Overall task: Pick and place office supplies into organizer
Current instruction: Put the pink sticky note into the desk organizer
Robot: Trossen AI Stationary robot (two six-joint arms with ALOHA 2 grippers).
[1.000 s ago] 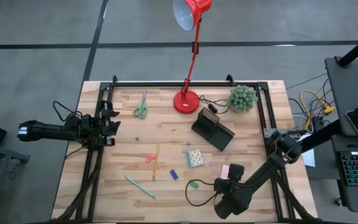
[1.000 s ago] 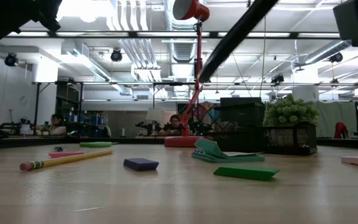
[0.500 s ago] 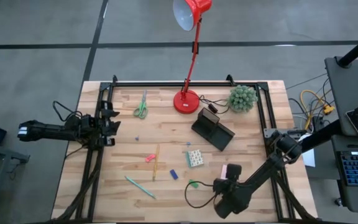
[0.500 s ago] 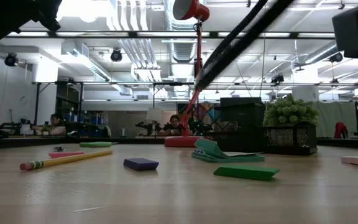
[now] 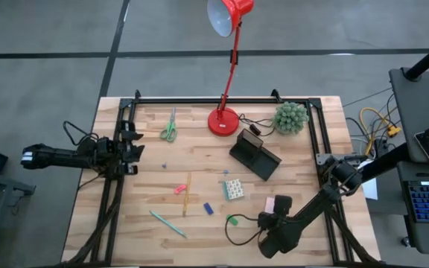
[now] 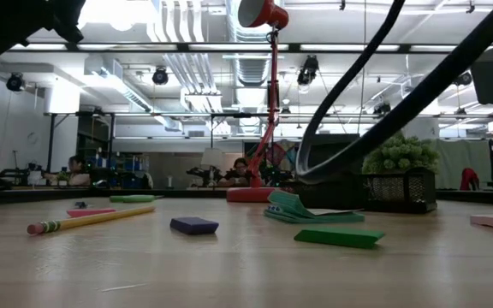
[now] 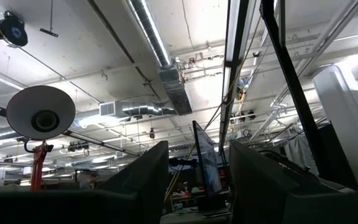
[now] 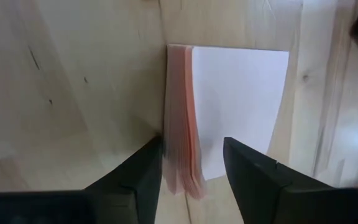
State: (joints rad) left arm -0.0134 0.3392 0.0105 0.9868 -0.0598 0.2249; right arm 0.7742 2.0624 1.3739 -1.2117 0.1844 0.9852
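The pink sticky-note pad point(image 8: 235, 106) lies flat on the table near its front right, also seen in the high view point(image 5: 269, 203). My right gripper point(image 8: 192, 149) is open just above it, one finger on either side of the pad's near corner; whether they touch it I cannot tell. The black organizer point(image 5: 255, 155) stands at mid-right. Green scissors point(image 5: 169, 128), yellow pencil point(image 5: 187, 192), teal pen point(image 5: 167, 222), the pink point(image 5: 180, 188), blue point(image 5: 208, 208) and green point(image 5: 232, 219) pieces and a patterned block point(image 5: 234, 188) lie on the table. My left gripper point(image 5: 136, 145) waits open at the left edge.
The red lamp's base point(image 5: 223, 120) and the green ball plant point(image 5: 290, 117) stand at the far side behind the organizer. A black frame rail point(image 5: 315, 134) runs along the right side. My right arm's cable point(image 6: 332, 111) loops low over the table.
My right arm has lowered a little over the pink pad. In the low view its dark link has left the middle of the picture and its cable now hangs there in a loop. The supplies lie as before.
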